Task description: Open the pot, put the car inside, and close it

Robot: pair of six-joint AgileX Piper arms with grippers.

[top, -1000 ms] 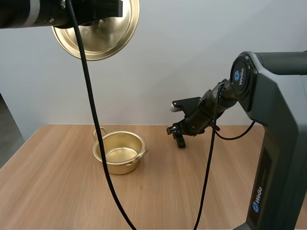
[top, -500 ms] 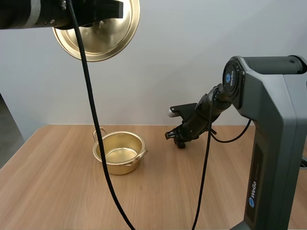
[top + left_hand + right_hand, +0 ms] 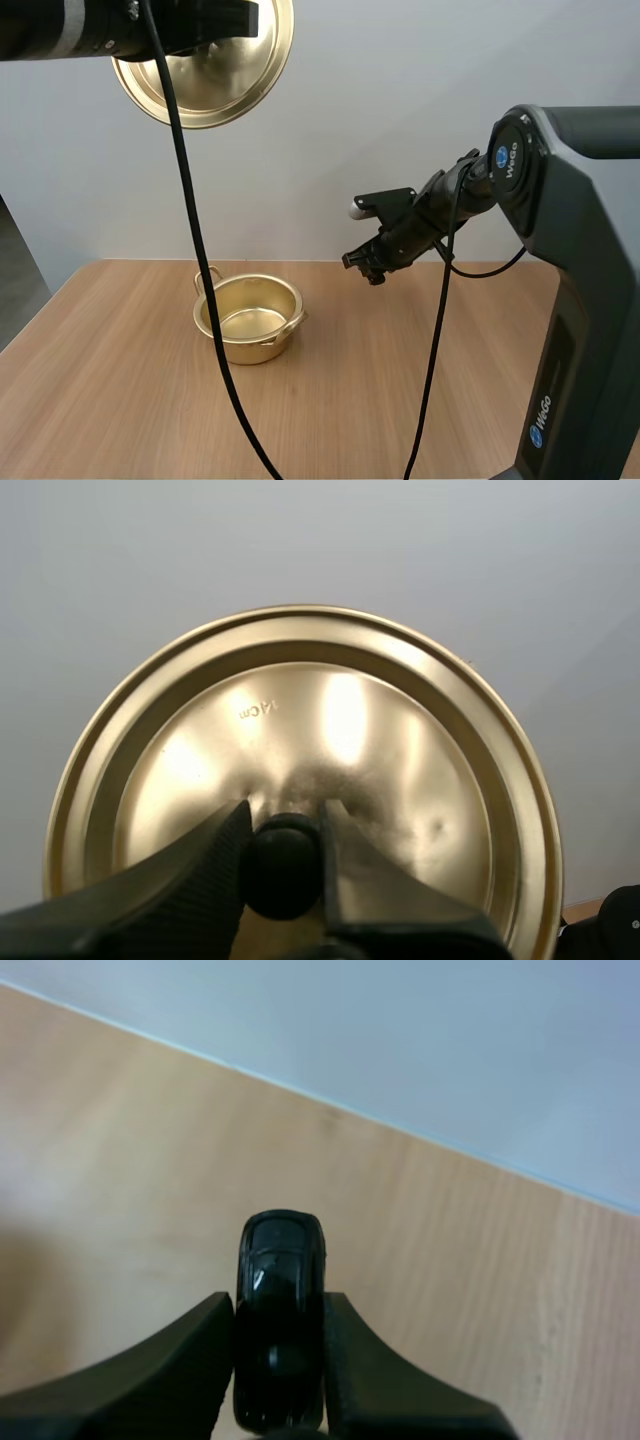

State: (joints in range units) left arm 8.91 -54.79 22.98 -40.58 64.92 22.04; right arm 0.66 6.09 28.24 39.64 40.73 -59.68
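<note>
The gold pot (image 3: pixel 249 317) stands open on the wooden table, left of centre, with nothing inside it. Its gold lid (image 3: pixel 205 72) hangs high at the upper left, and my left gripper (image 3: pixel 283 842) is shut on the lid's black knob (image 3: pixel 281 865). My right gripper (image 3: pixel 368 264) is lifted above the table to the right of the pot, and a small black toy car (image 3: pixel 279 1348) is pinched between its fingers (image 3: pixel 180 1365), held off the wood.
The wooden table (image 3: pixel 120 410) ends at a pale wall behind. My right arm's grey base (image 3: pixel 575 380) stands at the right edge of the table.
My right gripper has risen off the table with the car and moved slightly towards the pot. The lid and left gripper have stayed put.
</note>
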